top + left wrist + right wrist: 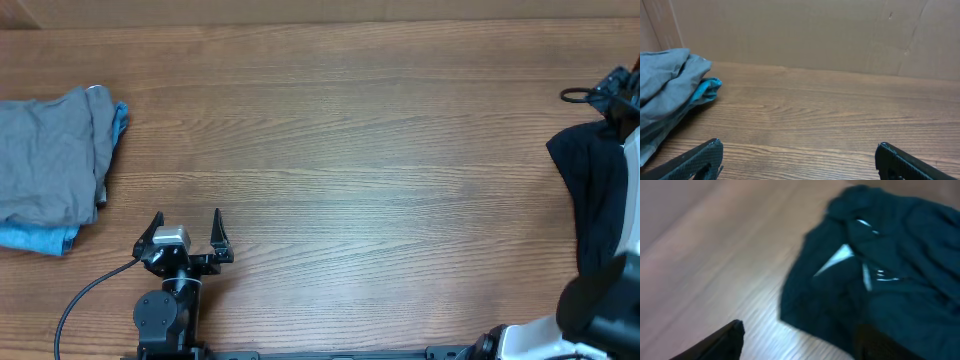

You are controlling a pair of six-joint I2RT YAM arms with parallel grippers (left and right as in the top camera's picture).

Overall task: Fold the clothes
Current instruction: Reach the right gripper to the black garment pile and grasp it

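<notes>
Overhead, a wooden table: a grey garment lies on a light-blue garment at the left edge, and the black clothes are heaped at the right edge. Left wrist: the left gripper is spread wide and holds nothing. Right wrist, blurred: the right gripper has its jaws apart over the clothes, and the white label is unreadable.

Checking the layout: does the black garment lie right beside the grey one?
No, the black garment lies at the far right, the grey one at the far left.
</notes>
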